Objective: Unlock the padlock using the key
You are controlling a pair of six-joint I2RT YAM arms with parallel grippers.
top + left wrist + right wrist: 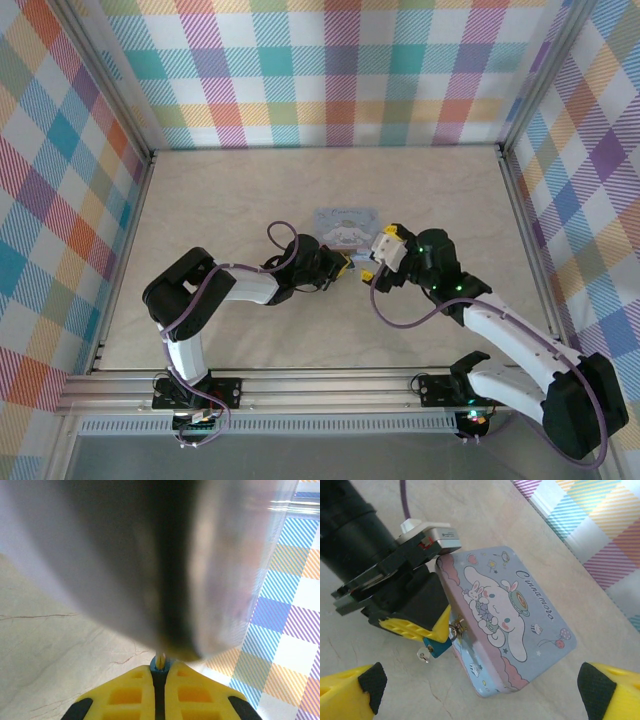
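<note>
The small blue padlock [436, 647] hangs by its thin shackle [455, 630] from the clasp on the front of the pale blue cartoon tin [520, 605]. My left gripper [432, 632] is shut on the padlock shackle, and its yellow fingers [125, 695] are pressed together just above the blue body [160, 668]. A tiny pale metal key [423, 655] sticks out of the padlock's lower end, touched by neither gripper. My right gripper [480, 695] hovers open above the tin's near corner, its fingertips far apart. From above, the left gripper [340, 266] and right gripper [380, 252] meet at the tin's front edge [345, 224].
The tin lies flat on the beige marble-look table [250, 200], mid-table. Plaid walls [330, 70] close off the back and both sides. The left wrist view is mostly blurred by the tin's side [150, 555] close to the lens.
</note>
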